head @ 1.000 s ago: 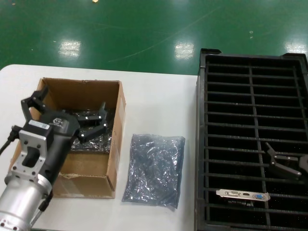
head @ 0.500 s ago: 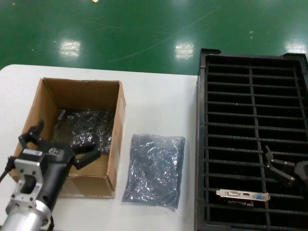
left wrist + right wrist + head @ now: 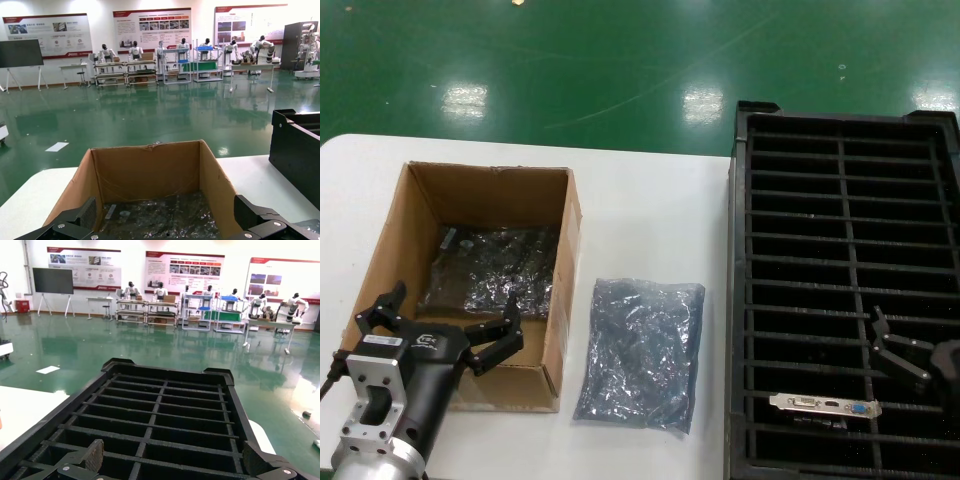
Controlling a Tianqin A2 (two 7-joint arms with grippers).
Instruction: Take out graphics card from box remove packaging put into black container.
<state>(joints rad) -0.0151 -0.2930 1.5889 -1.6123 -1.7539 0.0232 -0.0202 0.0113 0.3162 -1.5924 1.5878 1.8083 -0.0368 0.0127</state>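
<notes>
I have one graphics card (image 3: 822, 405) already standing in a near slot of the black container (image 3: 750, 250), its silver bracket with the blue port facing up, so that unit looks finished; its empty packaging (image 3: 642, 352) lies flat on the worktop (image 3: 640, 210) between the box (image 3: 555, 290) and the container, set aside where it blocks neither. My right hand (image 3: 895, 350) hovers over the container just beyond that card, fingers spread and holding nothing, which I read as a release done. My left hand (image 3: 438, 328) sits at the near edge of the box, fingers spread wide and empty, above the near wall. Inside the box another bagged card (image 3: 490, 272) rests on the floor, so I judge the next pick is that one. Against a second ago, the left hand has pulled back toward me: then it was reaching deep over the bagged card, half a second ago it was midway, and now it is clear of the box interior. The right hand has also drifted nearer and slightly leftward. The bagged card, loose packaging and slotted card have not shifted.
</notes>
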